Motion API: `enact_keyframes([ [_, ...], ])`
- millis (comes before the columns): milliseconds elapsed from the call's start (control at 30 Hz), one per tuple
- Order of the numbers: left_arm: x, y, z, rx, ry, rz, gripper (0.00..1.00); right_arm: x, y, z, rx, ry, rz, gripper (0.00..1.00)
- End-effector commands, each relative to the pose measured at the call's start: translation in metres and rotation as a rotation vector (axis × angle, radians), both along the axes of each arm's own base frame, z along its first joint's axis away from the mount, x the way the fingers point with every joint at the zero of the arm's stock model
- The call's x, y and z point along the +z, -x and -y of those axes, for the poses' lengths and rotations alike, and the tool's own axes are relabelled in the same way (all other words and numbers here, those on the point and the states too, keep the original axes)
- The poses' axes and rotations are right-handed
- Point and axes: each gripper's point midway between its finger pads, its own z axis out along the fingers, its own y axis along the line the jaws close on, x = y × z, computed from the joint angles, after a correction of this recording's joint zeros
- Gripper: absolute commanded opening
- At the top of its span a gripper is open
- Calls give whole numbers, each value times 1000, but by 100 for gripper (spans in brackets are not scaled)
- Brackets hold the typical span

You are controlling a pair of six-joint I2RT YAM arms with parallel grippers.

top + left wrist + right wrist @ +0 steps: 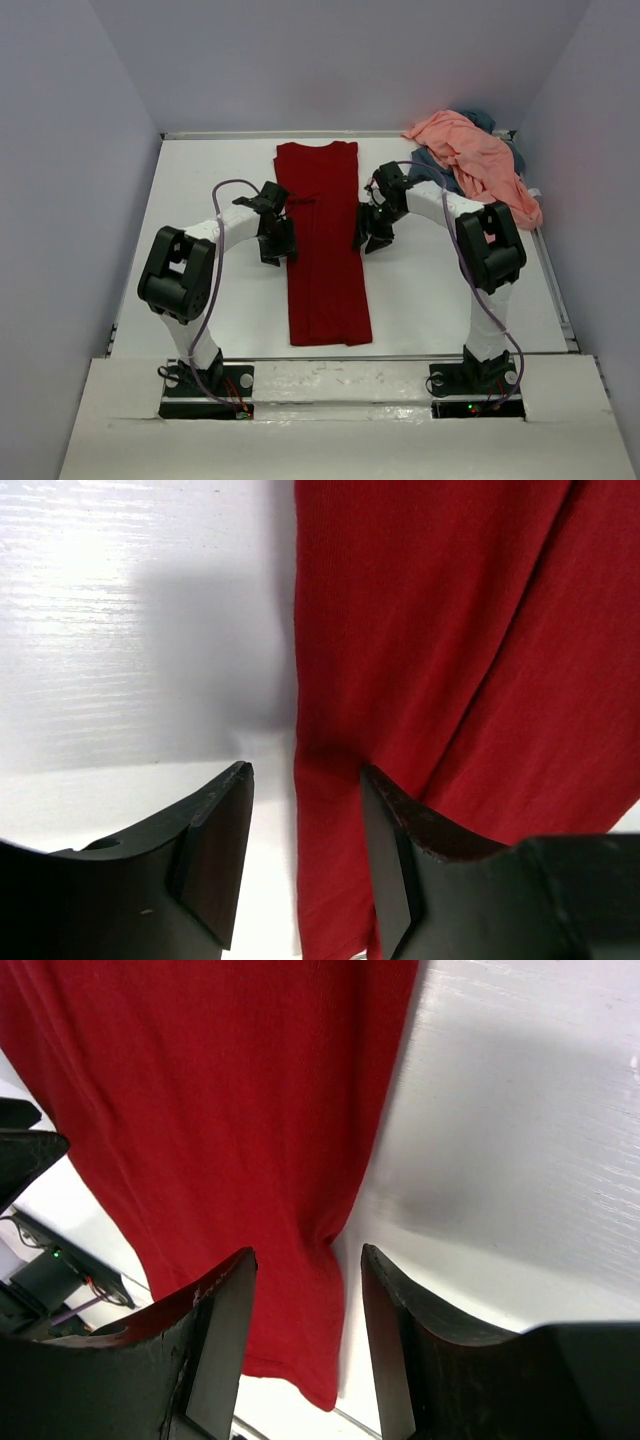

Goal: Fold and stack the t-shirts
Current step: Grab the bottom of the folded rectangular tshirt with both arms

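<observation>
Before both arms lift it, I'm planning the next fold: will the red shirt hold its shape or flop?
Probably flops: the dark red t-shirt lies flat in thin layers and puckers at the right gripper. Lifted by two edges, its ends would likely sag.

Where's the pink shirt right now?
Seen from overhead, the salmon pink shirt lies crumpled in the far right corner of the table, draped over the blue-grey shirt, to the right of the flat dark red shirt.
</observation>
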Motion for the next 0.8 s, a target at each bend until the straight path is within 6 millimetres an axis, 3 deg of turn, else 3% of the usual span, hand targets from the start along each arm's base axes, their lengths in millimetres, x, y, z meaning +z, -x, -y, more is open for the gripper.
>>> enact_keyframes([
  [0, -3, 0, -2, 5, 8, -13, 56, 7, -8, -14, 27, -29, 36, 51],
  [267, -6, -3, -3, 7, 4, -17, 56, 5, -9, -18, 35, -29, 34, 48],
  [333, -7, -3, -4, 8, 4, -18, 56, 3, -10, -19, 36, -29, 32, 43],
  [667, -9, -6, -2, 7, 22, -17, 52, -1, -13, -20, 34, -24, 31, 42],
  [767, -7, -8, 0, 5, 34, -14, 48, 0, -14, -20, 34, -23, 31, 33],
])
